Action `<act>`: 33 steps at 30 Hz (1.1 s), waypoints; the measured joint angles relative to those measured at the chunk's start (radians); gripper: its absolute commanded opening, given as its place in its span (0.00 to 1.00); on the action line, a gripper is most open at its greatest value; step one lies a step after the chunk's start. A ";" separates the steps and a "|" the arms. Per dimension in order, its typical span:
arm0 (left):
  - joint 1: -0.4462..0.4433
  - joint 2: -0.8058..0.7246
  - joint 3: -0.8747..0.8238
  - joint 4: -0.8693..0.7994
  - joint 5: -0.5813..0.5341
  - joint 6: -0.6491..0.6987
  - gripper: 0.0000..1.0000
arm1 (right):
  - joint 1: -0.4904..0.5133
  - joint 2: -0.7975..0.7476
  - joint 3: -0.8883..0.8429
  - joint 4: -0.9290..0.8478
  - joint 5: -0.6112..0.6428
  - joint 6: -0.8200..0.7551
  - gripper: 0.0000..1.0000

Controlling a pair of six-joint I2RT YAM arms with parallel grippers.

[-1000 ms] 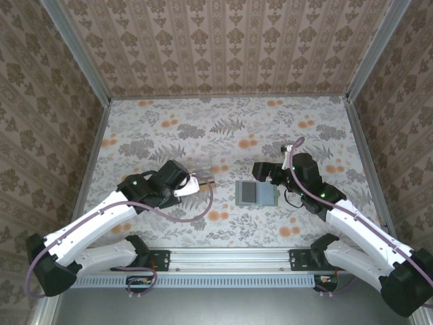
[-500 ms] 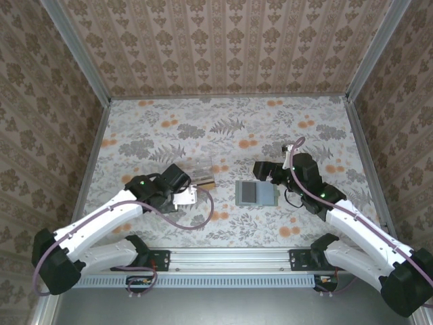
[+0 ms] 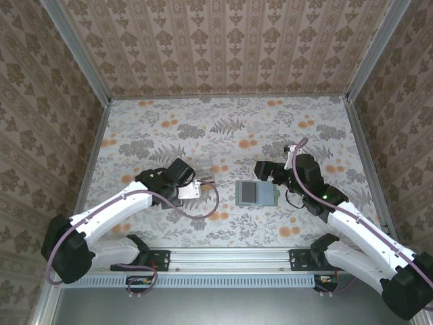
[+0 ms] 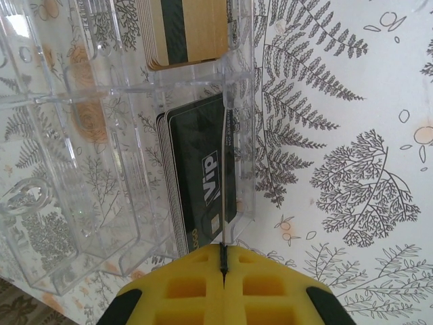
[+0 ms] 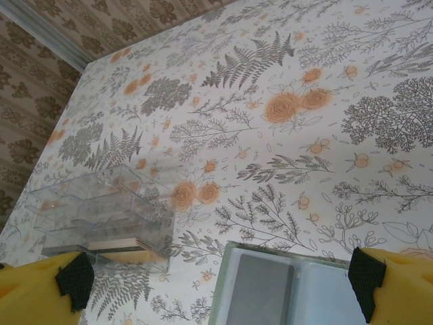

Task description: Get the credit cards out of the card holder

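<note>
Top external puts the card holder flat and spread open on the table, a little toward 5 o'clock of its middle. We judge that lying open like this leaves its pockets facing up, so a card can be drawn out. From the right wrist we see a grey panel and a pale blue one, and we cannot tell whether any card sits in them.

The credit cards we can see are in the clear case, at 9 o'clock of the holder, near it but apart. By the left wrist, a tan stack with a dark stripe fills one compartment and a black stack with white lettering the next, sorted by colour, it seems.

The left gripper hangs at the case's 7 o'clock side, its yellow pads pressed together. A thin dark line runs from between them up over the black stack; we cannot tell whether it is a card pinched on edge or the case's wall.

The right gripper hovers at 1 o'clock of the holder, jaws spread wide with nothing in them. We judge it is placed there to steady the holder or pick from it.
</note>
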 measured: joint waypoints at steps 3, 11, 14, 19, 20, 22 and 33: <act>0.014 0.016 0.011 0.000 0.000 0.000 0.00 | 0.000 -0.006 0.000 -0.002 0.002 0.002 1.00; 0.045 0.016 0.011 0.005 0.008 -0.013 0.00 | 0.000 -0.011 -0.002 -0.014 0.003 0.004 1.00; 0.045 0.016 0.010 0.011 0.011 -0.023 0.00 | 0.000 -0.011 -0.002 -0.014 0.003 0.006 1.00; 0.045 0.016 0.007 0.027 0.015 -0.031 0.00 | 0.000 -0.011 -0.002 -0.014 0.003 0.007 1.00; 0.045 0.018 0.007 0.029 0.015 -0.031 0.00 | 0.000 -0.011 -0.002 -0.014 0.003 0.007 1.00; 0.045 0.024 0.007 0.032 0.014 -0.031 0.00 | 0.000 -0.011 -0.002 -0.014 0.003 0.007 1.00; 0.045 0.070 0.007 0.034 0.010 -0.034 0.00 | 0.000 -0.002 -0.002 -0.014 0.003 0.012 1.00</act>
